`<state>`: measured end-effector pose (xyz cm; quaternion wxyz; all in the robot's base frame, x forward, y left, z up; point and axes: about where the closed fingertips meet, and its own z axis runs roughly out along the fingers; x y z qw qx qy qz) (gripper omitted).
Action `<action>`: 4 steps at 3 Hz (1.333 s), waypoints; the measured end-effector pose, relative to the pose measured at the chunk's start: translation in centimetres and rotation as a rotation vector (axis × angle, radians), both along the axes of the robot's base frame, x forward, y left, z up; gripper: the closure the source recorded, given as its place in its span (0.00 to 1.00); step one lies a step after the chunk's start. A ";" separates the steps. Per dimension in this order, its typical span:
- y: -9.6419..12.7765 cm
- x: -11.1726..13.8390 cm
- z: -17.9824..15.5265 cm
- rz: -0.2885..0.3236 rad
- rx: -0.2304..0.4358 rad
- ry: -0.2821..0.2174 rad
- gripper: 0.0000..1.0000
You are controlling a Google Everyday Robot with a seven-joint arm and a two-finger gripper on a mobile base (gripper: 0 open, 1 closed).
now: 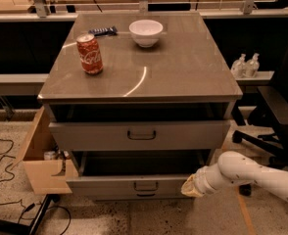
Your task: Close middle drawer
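Note:
The middle drawer (129, 184) is a wide grey drawer with a low flat front panel and a small dark loop handle. It stands pulled out from the grey cabinet, with its dark tray showing behind the panel. My gripper (191, 187) is at the right end of that front panel, touching it or very close to it. My white arm (247, 173) reaches in from the lower right. Above is a drawer with a taller front panel (139, 135), slightly out. Just below the middle drawer, the handle of a lower drawer front (145, 195) peeks out.
On the cabinet top (183, 67) stand a red cola can (90, 54), a white bowl (146, 32) and a dark snack bar (103, 31). An open cardboard box (41, 165) sits on the floor to the left. A black chair base (261, 131) is to the right. Cables lie at the lower left.

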<state>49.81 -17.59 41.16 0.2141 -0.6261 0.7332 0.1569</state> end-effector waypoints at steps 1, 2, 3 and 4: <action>-0.6 2.1 -0.2 -0.006 0.052 -0.023 1.00; -0.7 4.2 -0.8 -0.015 0.099 -0.040 1.00; -0.7 5.5 -1.0 -0.021 0.139 -0.056 1.00; -1.1 6.2 -1.2 -0.033 0.173 -0.066 1.00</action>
